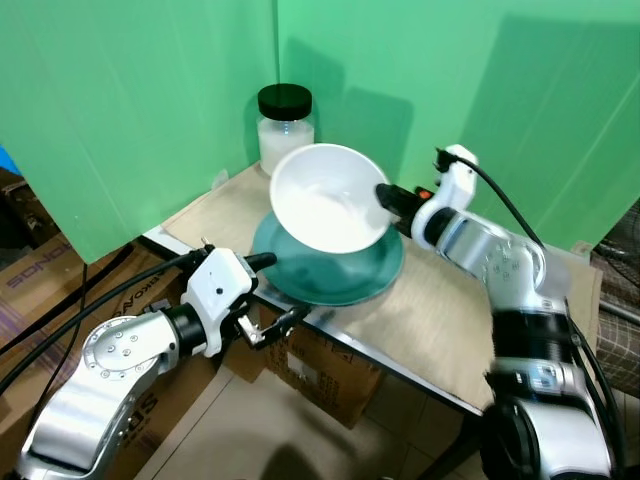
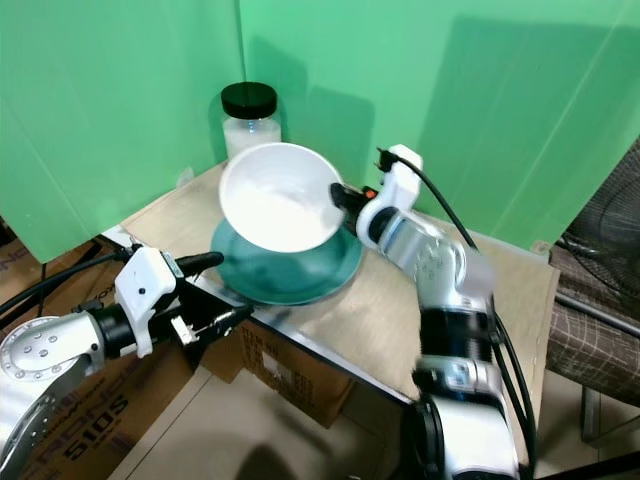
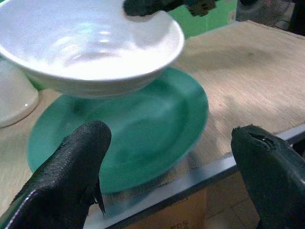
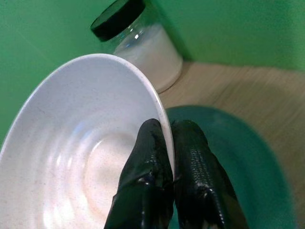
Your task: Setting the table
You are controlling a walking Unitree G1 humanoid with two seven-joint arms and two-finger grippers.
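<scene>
Two black fingers of the right gripper (image 4: 169, 157) were pinched together on the rim of a white bowl (image 1: 325, 200), one finger inside the wall and one outside, holding it tilted above a green plate (image 1: 350, 275) that lay on the near left part of a wooden table (image 1: 470, 330). The rim pinch appeared to be the only hold on the bowl, which would explain the slant, its open mouth leaning toward the robot; the aim, by the look of it, was to seat the bowl on the plate as part of a place setting. The right arm reached in from the right, elbow bent above the table's near edge, forearm stretched left toward the bowl and a black cable looping off the wrist. The left gripper (image 1: 270, 295) waited with its fingers spread wide and empty just off the table's near left corner, level with the plate's near edge, perhaps ready to steady it; that arm was folded low beside cardboard boxes (image 1: 330, 365). A black-lidded jar (image 1: 285, 125) of white powder stood at the far corner against the green backdrop (image 1: 140, 100).
</scene>
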